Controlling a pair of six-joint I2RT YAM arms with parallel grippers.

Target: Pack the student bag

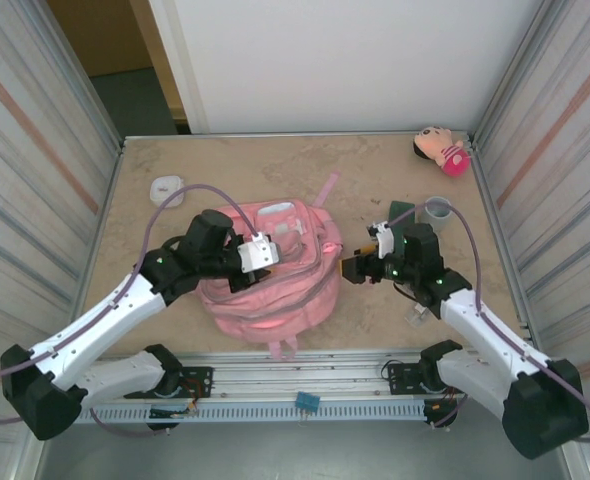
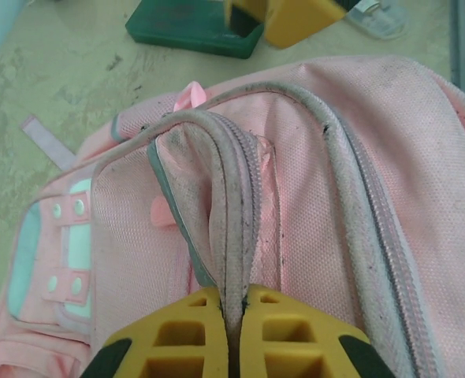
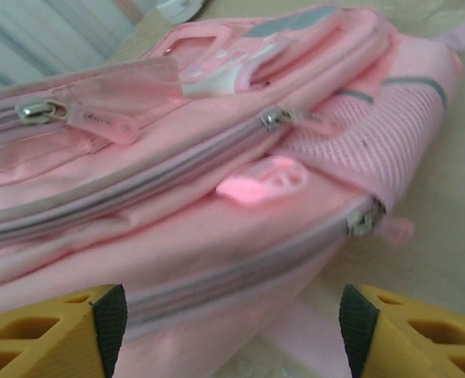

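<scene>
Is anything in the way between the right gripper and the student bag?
Nothing visible is. The right gripper has its fingers open, and the zippered side of the student bag lies straight ahead of them.

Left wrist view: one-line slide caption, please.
Left gripper pinching a zippered fold of the pink student bag.

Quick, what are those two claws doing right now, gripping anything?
Left gripper: shut, pinching a zipper-edged fold of the student bag.
Right gripper: open, holding nothing, beside the bag.
</scene>
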